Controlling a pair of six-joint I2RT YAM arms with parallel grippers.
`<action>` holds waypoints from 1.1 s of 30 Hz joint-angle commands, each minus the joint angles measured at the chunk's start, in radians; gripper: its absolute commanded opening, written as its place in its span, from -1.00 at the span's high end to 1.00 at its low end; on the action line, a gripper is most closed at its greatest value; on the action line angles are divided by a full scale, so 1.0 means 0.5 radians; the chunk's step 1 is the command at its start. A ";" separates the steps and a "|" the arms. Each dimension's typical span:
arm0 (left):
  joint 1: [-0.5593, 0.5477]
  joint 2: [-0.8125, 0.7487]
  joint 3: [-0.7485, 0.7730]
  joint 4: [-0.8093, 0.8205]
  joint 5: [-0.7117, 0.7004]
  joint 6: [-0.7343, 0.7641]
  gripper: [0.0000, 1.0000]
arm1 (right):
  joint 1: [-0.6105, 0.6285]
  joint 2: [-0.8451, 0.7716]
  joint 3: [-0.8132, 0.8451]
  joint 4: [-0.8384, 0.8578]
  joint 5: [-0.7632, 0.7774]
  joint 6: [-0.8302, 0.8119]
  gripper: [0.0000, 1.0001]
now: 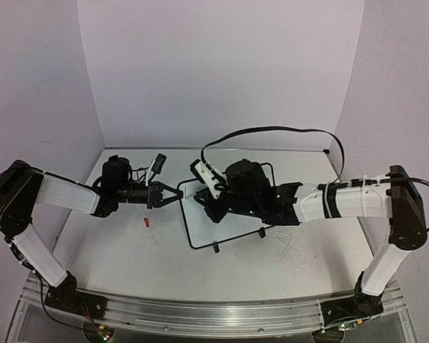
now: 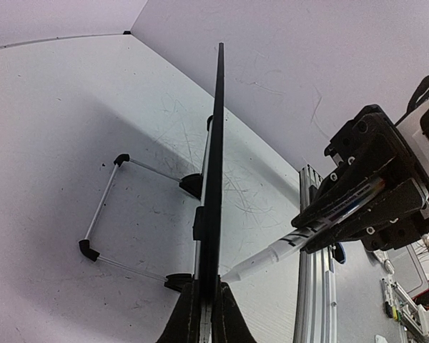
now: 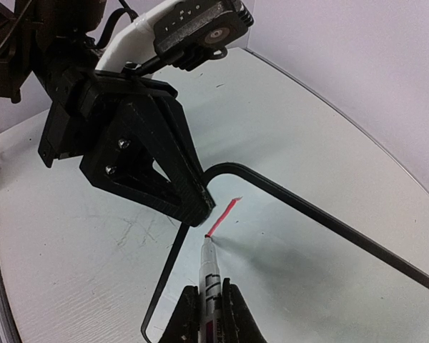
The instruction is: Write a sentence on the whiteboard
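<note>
Position: the whiteboard (image 1: 202, 227) stands mid-table, a little right of centre, propped on its wire stand (image 2: 100, 214), with the writing face toward the right arm. Of the sentence, only one short red stroke (image 3: 224, 214) shows, close to the corner nearest the left arm.

Left gripper (image 2: 204, 307): fingers closed on the board's left edge. The thin black frame is pinched between them and appears edge-on in the left wrist view.

Right gripper (image 3: 204, 304): fingers closed on the barrel of a marker (image 3: 209, 279), nib pointing at the board, just beside the lower end of the stroke. Whether the nib is touching the surface cannot be told.

A small red piece (image 1: 146, 221) lies on the table (image 1: 114, 250) to the left of the board and a little nearer — probably the marker's cap.

Handling, as judged:
- The board looks light, stiff and glossy, with a slim frame, so it is likely to skid or rock back on its stand under nib pressure.
- The frame edge is the sensible hold, clear of the writing area. A clamp near one corner leaves the far-right side free to swing.
- The marker is light and rigid, but its smooth barrel could twist between the fingers — light, even pressure would suit.
</note>
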 commanded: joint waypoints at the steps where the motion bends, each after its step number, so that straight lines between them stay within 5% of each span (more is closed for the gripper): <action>1: -0.001 -0.085 -0.010 0.051 0.037 0.036 1.00 | 0.015 0.031 0.002 0.015 0.016 0.030 1.00; 33: -0.001 -0.081 -0.011 0.052 0.045 0.029 1.00 | 0.018 -0.182 -0.080 0.128 0.050 0.057 1.00</action>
